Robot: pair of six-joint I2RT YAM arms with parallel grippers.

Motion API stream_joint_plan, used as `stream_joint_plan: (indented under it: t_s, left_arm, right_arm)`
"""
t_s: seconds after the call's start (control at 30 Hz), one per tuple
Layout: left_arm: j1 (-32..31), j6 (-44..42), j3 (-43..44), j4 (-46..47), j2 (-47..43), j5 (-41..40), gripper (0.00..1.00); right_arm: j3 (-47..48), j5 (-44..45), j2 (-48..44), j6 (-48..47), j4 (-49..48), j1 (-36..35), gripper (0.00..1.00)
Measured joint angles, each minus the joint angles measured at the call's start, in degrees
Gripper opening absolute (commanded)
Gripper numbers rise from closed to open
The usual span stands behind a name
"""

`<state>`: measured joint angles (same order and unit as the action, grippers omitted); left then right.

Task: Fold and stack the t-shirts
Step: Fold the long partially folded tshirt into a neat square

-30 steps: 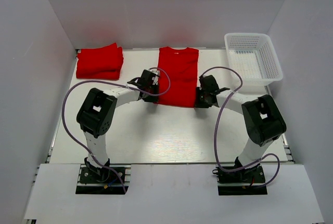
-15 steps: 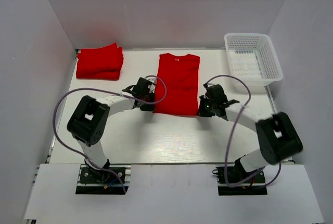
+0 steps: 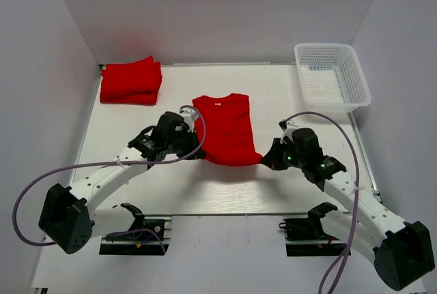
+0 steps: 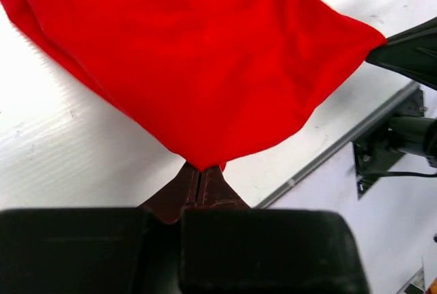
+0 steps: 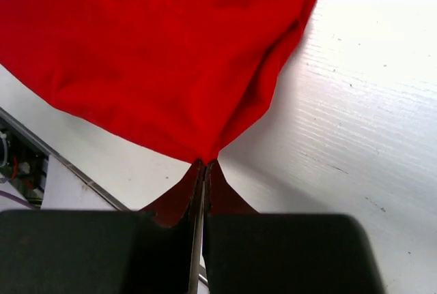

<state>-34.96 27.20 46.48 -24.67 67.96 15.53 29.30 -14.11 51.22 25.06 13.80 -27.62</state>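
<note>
While the left gripper [image 3: 197, 154] and right gripper [image 3: 265, 161] pinch its near corners tight, the t-shirt [image 3: 224, 129] stretches between them. A folded red pile [image 3: 130, 82] sits in the far-left corner.

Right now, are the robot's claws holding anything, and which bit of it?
Yes, the red t-shirt. The left gripper pinches its bottom left corner, and the right gripper pinches its bottom right corner.

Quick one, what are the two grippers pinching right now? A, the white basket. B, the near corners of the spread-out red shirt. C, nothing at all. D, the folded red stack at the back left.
B: the left gripper and the right gripper are each shut on a near corner of the shirt, which stretches between them.
</note>
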Motion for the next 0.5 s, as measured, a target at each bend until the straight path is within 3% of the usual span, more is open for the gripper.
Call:
stream_joint_plan:
  t_s: [0.27,0.5]
  left_arm:
    - [-0.2,2.3,6.7,-4.2,2.8,-3.1,0.00]
    - [0.6,6.4,19.6,-12.3,12.3,-16.1,0.00]
  right_arm:
    - [8.3,1.0,2.2,-2.5,1.0,0.0,0.00]
    - [19.6,7.0,14.5,-3.5,1.3,0.3,0.00]
